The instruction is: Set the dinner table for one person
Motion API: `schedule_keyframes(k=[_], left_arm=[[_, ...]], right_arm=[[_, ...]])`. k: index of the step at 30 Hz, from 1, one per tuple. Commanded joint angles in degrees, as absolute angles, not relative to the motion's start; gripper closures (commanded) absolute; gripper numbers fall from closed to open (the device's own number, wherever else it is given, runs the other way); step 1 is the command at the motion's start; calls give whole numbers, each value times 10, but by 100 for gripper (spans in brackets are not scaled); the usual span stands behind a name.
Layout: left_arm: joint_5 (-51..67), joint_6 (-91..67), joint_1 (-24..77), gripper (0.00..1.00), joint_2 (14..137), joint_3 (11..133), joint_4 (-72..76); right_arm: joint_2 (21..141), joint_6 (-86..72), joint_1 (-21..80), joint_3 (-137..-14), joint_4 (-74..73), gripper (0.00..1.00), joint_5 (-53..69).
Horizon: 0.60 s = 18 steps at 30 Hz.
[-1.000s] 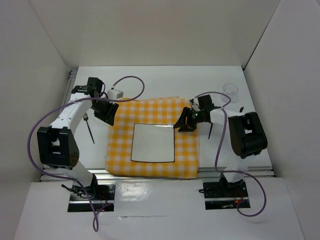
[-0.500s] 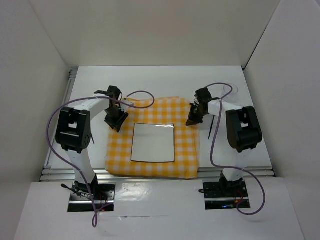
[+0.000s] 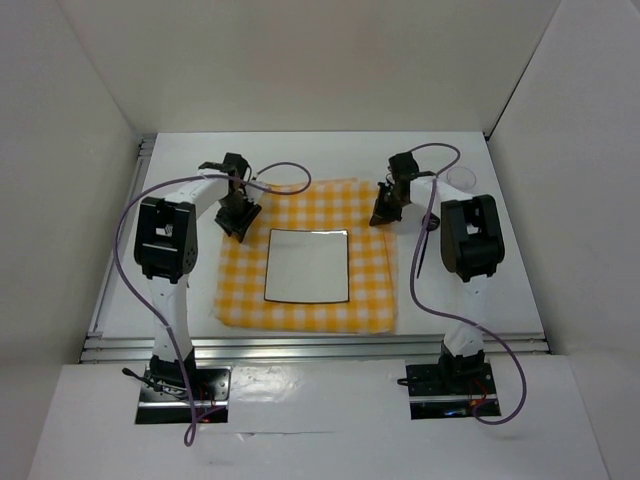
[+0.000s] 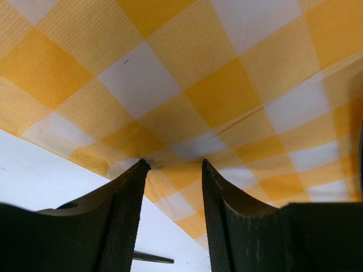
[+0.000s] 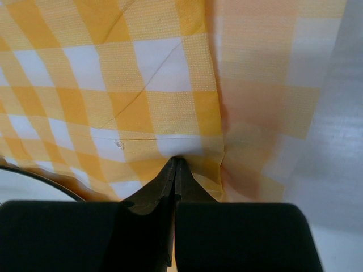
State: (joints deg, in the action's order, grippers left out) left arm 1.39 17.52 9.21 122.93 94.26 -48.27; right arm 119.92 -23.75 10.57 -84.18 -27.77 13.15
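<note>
Both claws and cloth have shifted farther since 0.5 s ago.

Top view: left gripper & right gripper sit at the far corners of the checked cloth, prob. to spread it flat on the dinner table.

Left wrist: jaws part-open, straddling the cloth edge; table just left.

Right wrist: jaws closed, pinching the cloth edge; table to the right.

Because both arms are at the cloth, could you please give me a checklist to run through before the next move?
1. Right gripper: jaws shut on the far right corner of the yellow-and-white checked fabric cloth: ok.
2. Left gripper: jaws shut on the far left corner: not ok, they stand open.
3. Small white square plate lies on the cloth: ok.
4. Cloth flat: not ok, creases near both grippers.
5. Clear round cup apart from the cloth: ok.
</note>
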Motion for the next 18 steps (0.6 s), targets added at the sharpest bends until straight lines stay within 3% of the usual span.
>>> schedule_keyframes(k=[1,11,16,17,18], left_arm=[[23,162,91,49,1266,968,-446],[27,156,91,49,1283,1032,-454],[54,137,91,49,1227,1032,-457],[60,137,91,47,1218,1032,-470],[66,130,91,47,1209,1027,-476]], right_arm=[[1250,-230,91,-881,-265,100,102],[1251,-224,85,-923,-279,100,125],[1173,-204,80,-918,-303,70,84],[1141,-197,75,-911,-315,55,77],[1128,-197,75,-904,-324,52,72]])
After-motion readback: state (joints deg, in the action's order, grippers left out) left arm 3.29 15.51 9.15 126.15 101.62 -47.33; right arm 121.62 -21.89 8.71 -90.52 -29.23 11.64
